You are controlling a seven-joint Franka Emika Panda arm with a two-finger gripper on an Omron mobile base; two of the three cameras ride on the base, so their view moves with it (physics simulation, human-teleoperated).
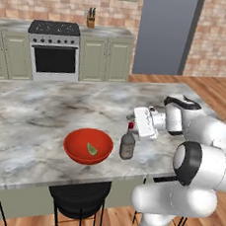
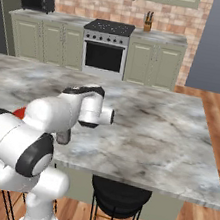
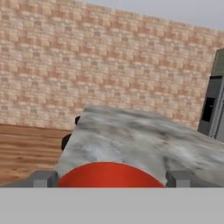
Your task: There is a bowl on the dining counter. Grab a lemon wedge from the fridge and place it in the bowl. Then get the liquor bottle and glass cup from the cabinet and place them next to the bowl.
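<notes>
The gripper [image 3: 111, 178] is wide open and holds nothing. Mid-frame, the liquor bottle [image 1: 127, 144] stands upright beside the red bowl [image 1: 79, 146] holding the lemon wedge [image 1: 91, 149].

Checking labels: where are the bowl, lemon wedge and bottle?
bowl [image 1: 76, 150], left base view, red inner wall.
lemon wedge [image 1: 91, 149], left base view, its middle.
bottle [image 1: 127, 146], left base view, its body.

Bowl [image 1: 88, 146]: bright red. Lemon wedge [image 1: 92, 149] inside it: yellowish-green. Liquor bottle [image 1: 127, 144]: dark grey glass, red cap, pale label. Tabletop [image 1: 35, 111]: grey-white marble with darker veining. Stool [image 1: 79, 195]: black. Base cabinets [image 1: 105, 59]: sage green. Back wall [image 3: 65, 65]: red-brown brick pattern. Floor [image 1: 207, 91]: orange-brown wood planks.
</notes>
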